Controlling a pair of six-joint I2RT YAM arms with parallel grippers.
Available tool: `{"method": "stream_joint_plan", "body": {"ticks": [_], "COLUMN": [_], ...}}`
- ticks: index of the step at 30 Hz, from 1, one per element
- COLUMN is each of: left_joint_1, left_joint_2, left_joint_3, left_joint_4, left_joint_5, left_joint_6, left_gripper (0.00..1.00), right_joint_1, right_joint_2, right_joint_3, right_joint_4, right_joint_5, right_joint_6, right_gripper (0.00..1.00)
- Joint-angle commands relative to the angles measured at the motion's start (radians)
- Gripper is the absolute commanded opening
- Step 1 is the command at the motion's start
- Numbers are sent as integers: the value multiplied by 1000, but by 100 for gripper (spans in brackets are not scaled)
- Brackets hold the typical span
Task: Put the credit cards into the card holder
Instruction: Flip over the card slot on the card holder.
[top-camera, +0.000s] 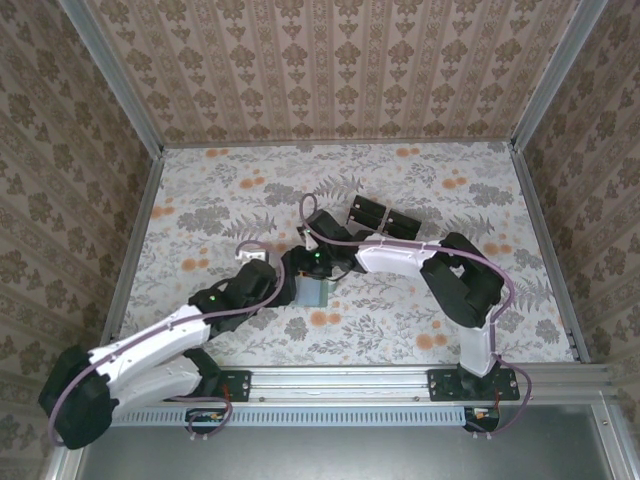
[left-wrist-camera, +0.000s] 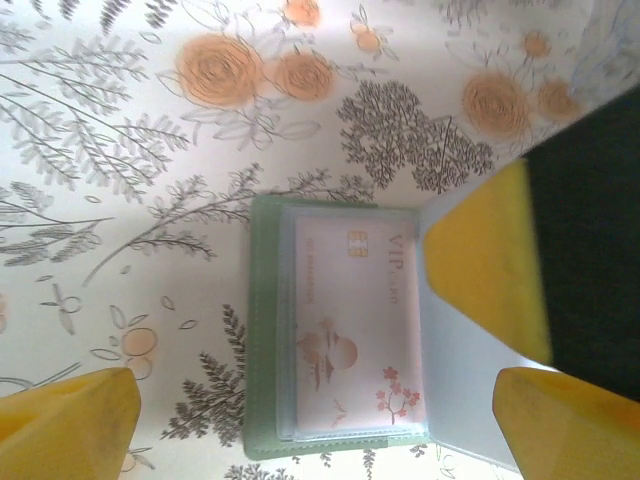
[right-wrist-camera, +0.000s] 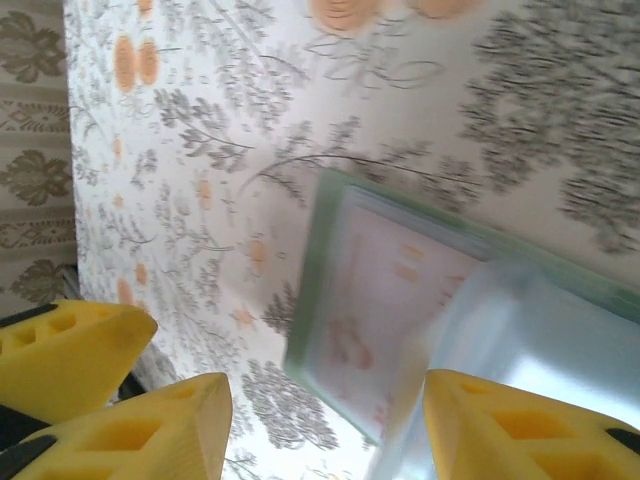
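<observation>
Your bench (top-camera: 420, 200) wears a white cloth printed with grey ferns and leaves and orange blooms, and the walls (top-camera: 330, 70) around it carry a beige-brown striped damask. The card holder (left-wrist-camera: 265, 330) is a dull pale green. The credit card (left-wrist-camera: 350, 310) inside it is whitish pink, with a gold chip, a pale sun motif and pink blossoms (its gold lettering reads VIP). The holder's plastic sleeve (left-wrist-camera: 455, 380) is plain pale grey-blue. Your left pincer (left-wrist-camera: 315, 390) and right pincer (right-wrist-camera: 320, 395) both have yellow fingers. The left arm (top-camera: 160, 345) and right arm (top-camera: 390, 255) are white and black, trailing purple cables (top-camera: 505, 290).
</observation>
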Motion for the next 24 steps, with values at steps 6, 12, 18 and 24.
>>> {"method": "stream_joint_plan", "body": {"ticks": [6, 12, 18, 24], "left_joint_1": [38, 58, 66, 72], "left_joint_2": [-159, -166, -142, -78], "left_joint_3": [-36, -47, -52, -18], "left_joint_4": [-99, -109, -87, -91], "left_joint_5": [-59, -30, -8, -4], "left_joint_6": [-62, -55, -48, -27], "left_gripper": [100, 100, 100, 100], "right_joint_1": [54, 53, 25, -71], "right_joint_2": [172, 151, -23, -228], "right_joint_3": [155, 165, 90, -7], "right_joint_4": [-71, -71, -59, -294], "right_joint_5": [40, 33, 25, 154], "right_joint_6": [20, -2, -76, -269], "right_gripper": [55, 55, 55, 55]}}
